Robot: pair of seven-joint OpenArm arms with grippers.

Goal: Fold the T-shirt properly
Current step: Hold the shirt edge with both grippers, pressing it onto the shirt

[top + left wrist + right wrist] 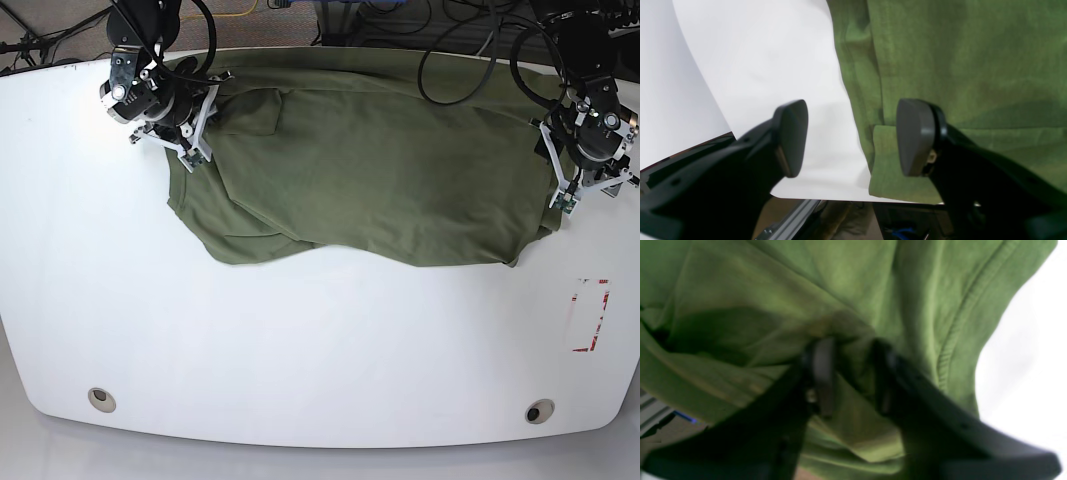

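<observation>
Lower frame, left wrist view: your left hand (850, 138) stands open astride the T-shirt (967, 66) edge. Close it on that hem before lifting. Your right hand (850, 373) is clamped on bunched cloth; draw both evenly across the tabletop (300, 340).

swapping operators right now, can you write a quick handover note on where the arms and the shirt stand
Left gripper: open, empty, straddling the T-shirt edge near the table rim.
Right gripper: shut on a bunch of shirt fabric at the opposite end.
Shirt: spread crumpled along the far side of the white table, its near edge wavy and wrinkled.
Done: no neat fold visible.
Left: get the left grip, flatten the shirt, then do all the folds.
</observation>
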